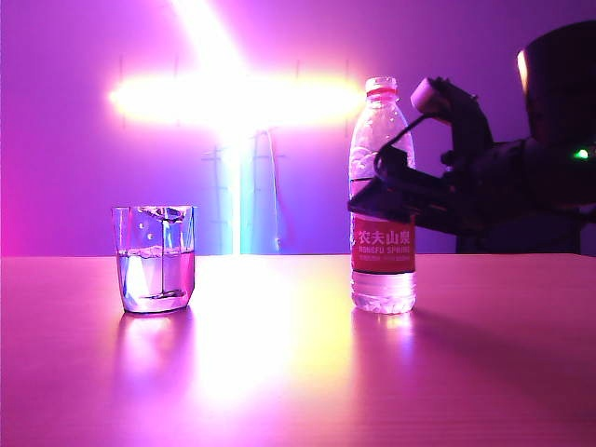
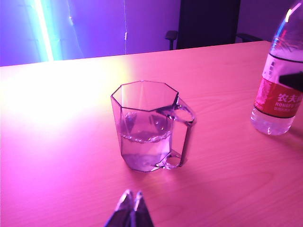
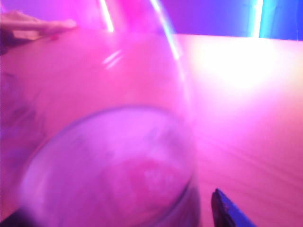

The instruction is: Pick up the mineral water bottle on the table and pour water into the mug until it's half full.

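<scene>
Pink-purple light floods the room, with a bright yellow glare on the back wall and down the middle of the bench (image 1: 298, 372).

Bottle (image 1: 383, 196): stands right of centre in the exterior view, upright, long axis vertical, mouth up, uncapped, red label facing the camera. Base flat on the bench; a little water shows at the bottom.

Mug (image 1: 155, 258): lower left of centre, well apart from the bottle, upright, open mouth up. The left wrist view shows a handle on its side. Water (image 1: 155, 275) fills it to roughly half height. Judgement: the fill target looks met, so the bottle standing on its own base fits a put-down after pouring.

Right end effector (image 1: 382, 191): comes in from the right edge, level with the bottle's mid-body, just above the label. In the right wrist view one fingertip (image 3: 227, 208) sits clear of the bottle wall, so the jaws read as spread wide around the bottle, not squeezing it. Whether the other finger touches: cannot tell, view blurred.

Left end effector (image 2: 130, 208): bottom centre of its wrist view, fingertips pressed together, holding nothing, aimed toward the mug and well short of it. Judgement: parked, no part in this step.
</scene>
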